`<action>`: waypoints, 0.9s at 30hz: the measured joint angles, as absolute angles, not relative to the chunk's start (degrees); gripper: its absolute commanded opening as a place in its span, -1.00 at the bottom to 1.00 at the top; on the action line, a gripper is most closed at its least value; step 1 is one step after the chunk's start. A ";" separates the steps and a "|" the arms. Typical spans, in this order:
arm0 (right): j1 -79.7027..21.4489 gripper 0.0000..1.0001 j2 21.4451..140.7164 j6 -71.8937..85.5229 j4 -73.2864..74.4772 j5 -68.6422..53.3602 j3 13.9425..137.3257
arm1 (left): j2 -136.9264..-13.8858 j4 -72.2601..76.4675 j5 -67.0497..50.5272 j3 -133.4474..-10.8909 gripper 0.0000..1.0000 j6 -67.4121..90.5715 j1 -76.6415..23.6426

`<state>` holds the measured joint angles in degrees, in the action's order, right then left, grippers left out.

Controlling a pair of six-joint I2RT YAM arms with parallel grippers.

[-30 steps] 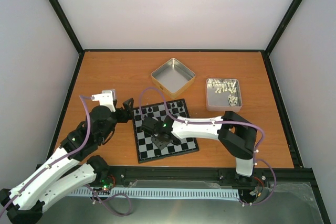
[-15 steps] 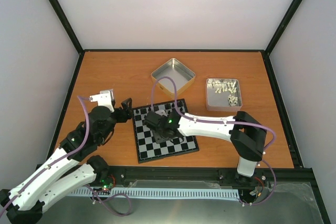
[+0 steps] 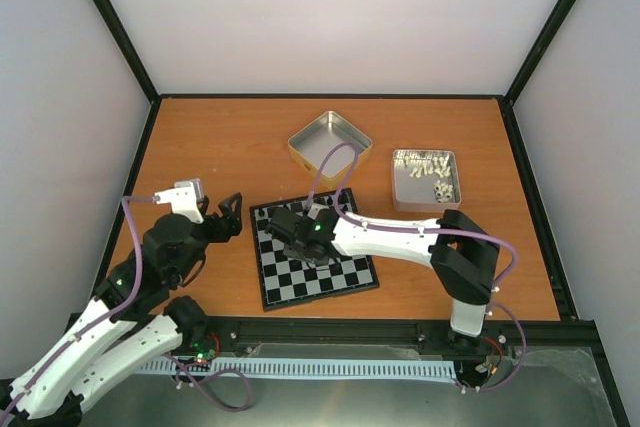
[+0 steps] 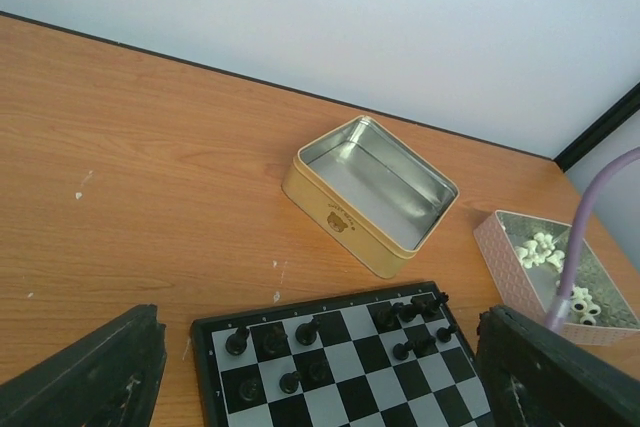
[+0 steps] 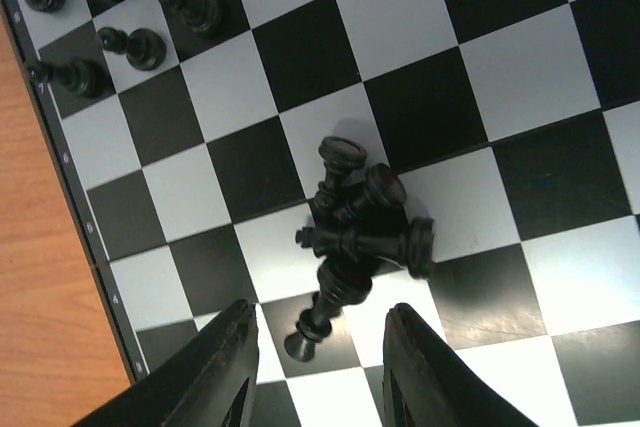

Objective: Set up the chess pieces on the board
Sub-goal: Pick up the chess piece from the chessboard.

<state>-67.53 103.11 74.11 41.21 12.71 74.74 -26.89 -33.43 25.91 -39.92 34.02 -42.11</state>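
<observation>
The heap of black chess pieces point(image 5: 362, 232) lies toppled near the middle of the board point(image 5: 500, 77), the figures tangled over one another across a few squares. My right claw point(image 5: 320, 322) hangs directly above them, its fingers point(image 5: 215, 367) parted and gripping nothing. The heap sits just ahead of the tips, and the nearest piece pokes its head into the gap between them without touching either finger. More black pieces, the standing pieces point(image 5: 190, 9), are upright in the rows by one board edge, apart from the heap.

My left claw point(image 4: 320, 347) hovers just off the board's left side, spread wide and empty, looking across those filled rows.

Beyond the board on the wooden table point(image 3: 220, 137) sit two tins: a gold tin point(image 3: 330, 147), bare inside, and a pale tin point(image 3: 425, 179) to its right, which holds whitish pieces point(image 4: 540, 247).
</observation>
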 measured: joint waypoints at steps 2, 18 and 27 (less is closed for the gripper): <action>-67.66 -0.33 104.81 76.23 41.74 13.13 76.34 | -25.56 -33.80 25.89 -39.92 0.73 33.95 -42.11; -68.20 -0.39 111.09 81.58 42.41 12.05 77.23 | -22.59 -39.79 30.41 -39.92 0.76 37.32 -42.11; -68.20 -0.56 111.50 81.52 42.48 11.99 77.73 | -22.50 -40.42 31.44 -39.92 0.76 37.74 -42.11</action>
<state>-68.20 111.50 81.52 42.48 11.99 77.73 -22.50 -40.42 31.44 -39.92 37.74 -42.11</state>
